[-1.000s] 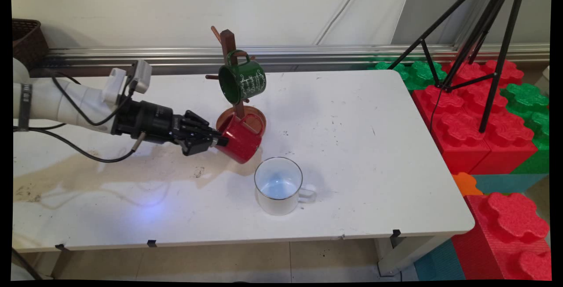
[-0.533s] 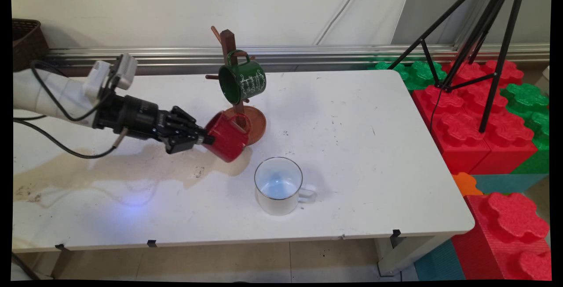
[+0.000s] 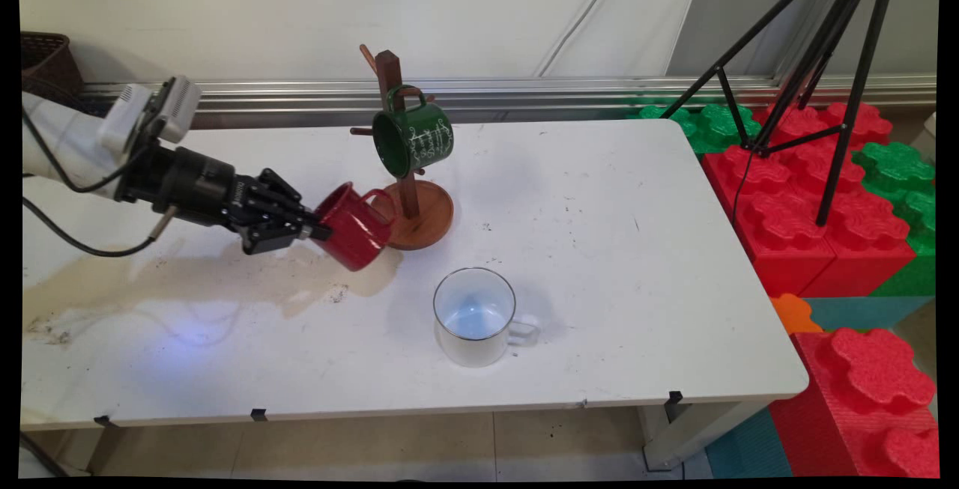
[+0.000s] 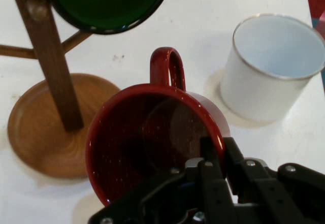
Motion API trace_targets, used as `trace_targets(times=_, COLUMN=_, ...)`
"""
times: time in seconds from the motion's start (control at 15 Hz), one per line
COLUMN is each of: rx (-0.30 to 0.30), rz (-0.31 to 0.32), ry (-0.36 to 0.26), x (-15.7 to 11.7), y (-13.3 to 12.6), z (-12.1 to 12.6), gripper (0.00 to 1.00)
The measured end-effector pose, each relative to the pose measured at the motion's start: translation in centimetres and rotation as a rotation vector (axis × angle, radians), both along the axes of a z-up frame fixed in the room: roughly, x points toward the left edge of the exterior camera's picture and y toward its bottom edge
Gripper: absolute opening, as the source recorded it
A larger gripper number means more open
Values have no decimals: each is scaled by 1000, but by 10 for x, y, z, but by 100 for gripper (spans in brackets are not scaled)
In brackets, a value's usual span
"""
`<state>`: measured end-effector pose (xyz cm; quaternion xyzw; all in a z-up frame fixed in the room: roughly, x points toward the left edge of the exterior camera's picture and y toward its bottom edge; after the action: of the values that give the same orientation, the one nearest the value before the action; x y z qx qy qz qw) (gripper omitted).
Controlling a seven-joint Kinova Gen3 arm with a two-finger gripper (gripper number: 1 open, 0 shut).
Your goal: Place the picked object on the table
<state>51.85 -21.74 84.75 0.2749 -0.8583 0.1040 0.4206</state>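
My gripper (image 3: pixel 318 231) (image 4: pixel 216 155) is shut on the rim of a red mug (image 3: pixel 354 225) (image 4: pixel 152 132), one finger inside and one outside. The mug is tilted and held above the table, just left of a wooden mug tree (image 3: pixel 408 204) (image 4: pixel 45 82). Its handle (image 4: pixel 167 66) points away from the hand. A green mug (image 3: pixel 413 137) (image 4: pixel 106 0) hangs on an upper peg of the tree. A white mug (image 3: pixel 475 316) (image 4: pixel 274 66) stands upright on the table to the front right of the red one.
The white table (image 3: pixel 599 249) has a brownish stain (image 3: pixel 187 279) on its left part. A black tripod (image 3: pixel 817 62) and red and green foam blocks (image 3: pixel 824 212) stand to the right of the table. A dark basket (image 3: pixel 45 62) sits at the far left by the wall.
The gripper has drawn back to the left with the red mug, taking it away from the mug tree's base. The green and white mugs have not moved.
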Motion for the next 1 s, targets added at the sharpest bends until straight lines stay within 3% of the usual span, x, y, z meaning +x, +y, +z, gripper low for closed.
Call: trace_targets(times=1.0, rx=-16, rz=-56, ry=-243, x=56, y=11, z=30, gripper=0)
